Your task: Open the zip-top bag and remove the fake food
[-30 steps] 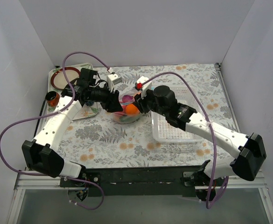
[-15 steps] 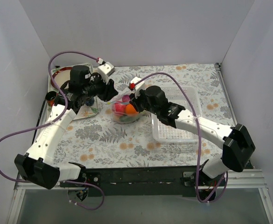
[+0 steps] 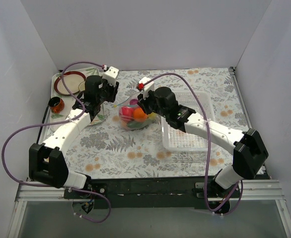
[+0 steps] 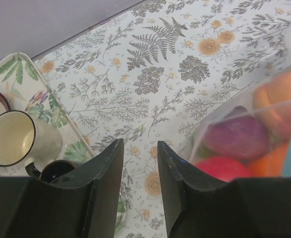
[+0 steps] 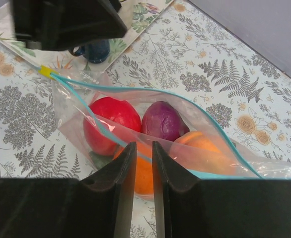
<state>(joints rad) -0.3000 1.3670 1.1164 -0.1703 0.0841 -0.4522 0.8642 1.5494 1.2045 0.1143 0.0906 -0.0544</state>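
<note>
Bag (image 3: 133, 119) mouth parted | basket (image 3: 183, 138) just right | tray (image 3: 95, 120) left

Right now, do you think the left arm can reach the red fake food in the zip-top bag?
Probably, but not straight on: the left gripper is open beside the zip-top bag, whose clear wall covers the red fake food. The parted mouth looks like the way in.
</note>
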